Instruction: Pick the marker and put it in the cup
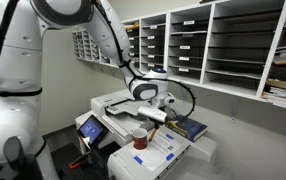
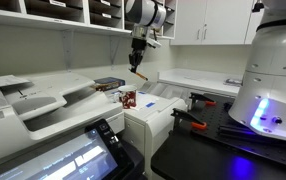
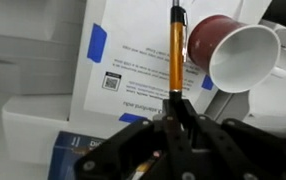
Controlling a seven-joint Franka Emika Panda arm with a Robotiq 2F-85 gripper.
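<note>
My gripper (image 3: 176, 106) is shut on the marker (image 3: 176, 55), a thin pen-shaped stick that looks orange with dark ends in the wrist view. It sticks out past the fingertips. The marker's tip is in the air, higher than and off to the side of the cup (image 3: 233, 55), a small dark red cup with a pale inside. In both exterior views the gripper (image 1: 148, 106) (image 2: 138, 55) hangs above the cup (image 1: 140, 138) (image 2: 129, 98). The marker (image 2: 136, 70) hangs well above the cup. The cup stands on a white box with blue marks (image 3: 133, 60).
A dark blue book (image 1: 190, 127) (image 2: 109, 83) lies next to the box. A large white printer (image 1: 113, 105) (image 2: 43, 100) stands beside it. Wall shelves with papers (image 1: 233, 50) are behind. An orange-handled clamp (image 2: 188, 118) lies on the dark table.
</note>
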